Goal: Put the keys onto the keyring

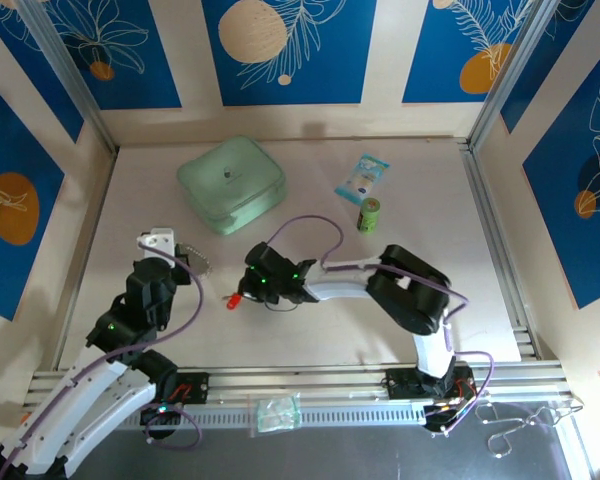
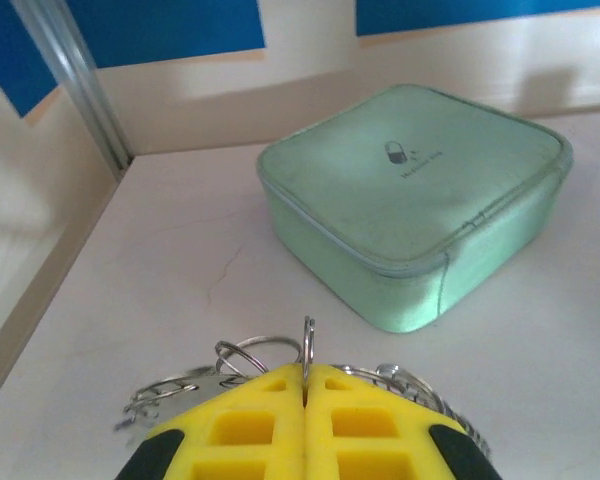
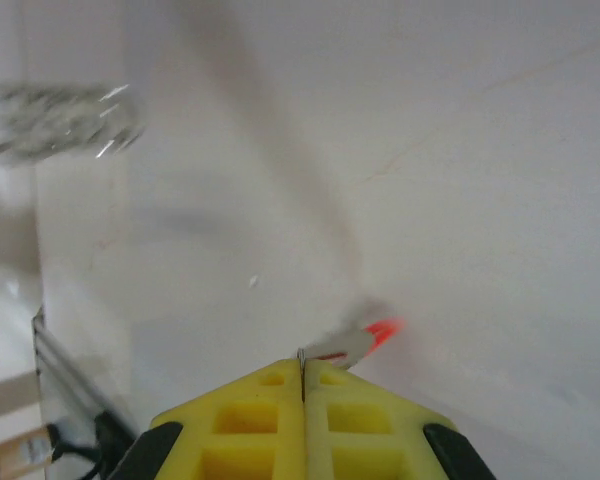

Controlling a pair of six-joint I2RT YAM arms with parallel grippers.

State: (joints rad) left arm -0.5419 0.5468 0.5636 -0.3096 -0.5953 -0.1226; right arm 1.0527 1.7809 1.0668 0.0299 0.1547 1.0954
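Yellow pads of right gripper (image 3: 302, 372) are clenched on red key (image 3: 365, 340), pinched at metal end just over table. Long axis is set diagonal; red head is pointed away from fingers, toward left gripper (image 2: 305, 378), itself clamped on keyring (image 2: 307, 345), held edge-on. Recommended: key eye lined with ring opening, slow approach, grip kept firm.
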